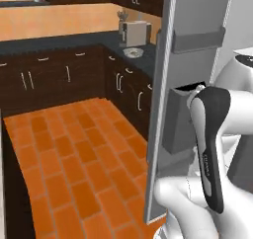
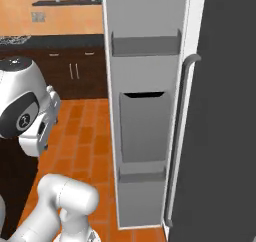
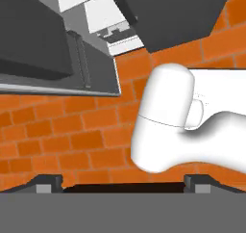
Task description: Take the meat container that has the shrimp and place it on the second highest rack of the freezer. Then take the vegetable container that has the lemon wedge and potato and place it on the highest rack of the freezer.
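in front of the robot the freezer (image 2: 220, 111) stands with its door (image 2: 145, 106) swung wide, the door's inner face with grey bins turned toward the base cameras and the long bar handle (image 2: 177, 136) just beside it on the dark front. the gripper (image 3: 123, 186) points down at the orange brick floor (image 3: 62, 135), its two fingertips (image 3: 45, 185) spread as wide as they go, with nothing between them. from the hand camera the open door and some white shelving (image 3: 113, 32) lie toward the top of the picture, so the freezer sits ahead of and above where the hand is aimed. i cannot make out either food container, nor the shrimp, lemon wedge or potato. across the floor the dark counter (image 1: 74, 40) carries a small appliance (image 1: 134, 33) and a pale dish (image 1: 133, 52), too small to say what they hold. my guess is that the containers lie away from the freezer, so the hand must turn off the floor and go toward wherever they sit before any shelf matters.
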Motion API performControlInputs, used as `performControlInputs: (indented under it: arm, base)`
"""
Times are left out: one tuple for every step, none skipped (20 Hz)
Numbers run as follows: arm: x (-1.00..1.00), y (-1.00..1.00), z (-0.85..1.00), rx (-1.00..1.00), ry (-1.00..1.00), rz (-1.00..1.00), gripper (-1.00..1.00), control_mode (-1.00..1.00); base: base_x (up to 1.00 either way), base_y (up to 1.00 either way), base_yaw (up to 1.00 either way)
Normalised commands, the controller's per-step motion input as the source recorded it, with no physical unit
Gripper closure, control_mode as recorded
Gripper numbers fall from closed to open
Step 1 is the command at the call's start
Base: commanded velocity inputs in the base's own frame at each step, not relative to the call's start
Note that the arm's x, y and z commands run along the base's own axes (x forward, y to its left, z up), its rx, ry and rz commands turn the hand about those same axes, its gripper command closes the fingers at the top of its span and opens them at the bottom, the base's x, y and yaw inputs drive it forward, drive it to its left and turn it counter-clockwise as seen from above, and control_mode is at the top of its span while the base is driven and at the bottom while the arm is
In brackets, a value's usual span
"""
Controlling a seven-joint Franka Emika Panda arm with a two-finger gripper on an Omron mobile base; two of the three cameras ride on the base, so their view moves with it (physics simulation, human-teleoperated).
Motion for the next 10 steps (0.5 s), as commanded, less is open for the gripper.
performControlInputs:
  arm:
    - [0.00,0.00,0.00,0.00,0.00,0.00,-1.00,1.00]
    - [0.00,0.00,0.00,0.00,0.00,0.00,-1.00,1.00]
    - [0.00,0.00,0.00,0.00,0.00,0.00,-1.00,1.00]
    - [0.00,0.00,0.00,0.00,0.00,0.00,-1.00,1.00]
    - [0.00,0.00,0.00,0.00,0.00,0.00,-1.00,1.00]
    - [0.00,0.00,0.00,0.00,0.00,0.00,-1.00,1.00]
    - [0.00,0.00,0.00,0.00,0.00,0.00,-1.00,1.00]
    - [0.00,0.00,0.00,0.00,0.00,0.00,-1.00,1.00]
    - [0.00,0.00,0.00,0.00,0.00,0.00,-1.00,1.00]
    - [0.00,0.00,0.00,0.00,0.00,0.00,-1.00,1.00]
  base:
    - [-0.35,0.00,1.00]
    - [-0.47,0.32,0.95]
    - [-0.34,0.50,0.86]
    - [-0.11,0.64,0.81]
    - [0.00,0.66,0.57]
    - [0.24,0.83,0.29]
    - [0.31,0.69,0.19]
    - [0.49,0.64,0.06]
    - [0.55,0.64,0.02]
    - [0.61,0.64,0.00]
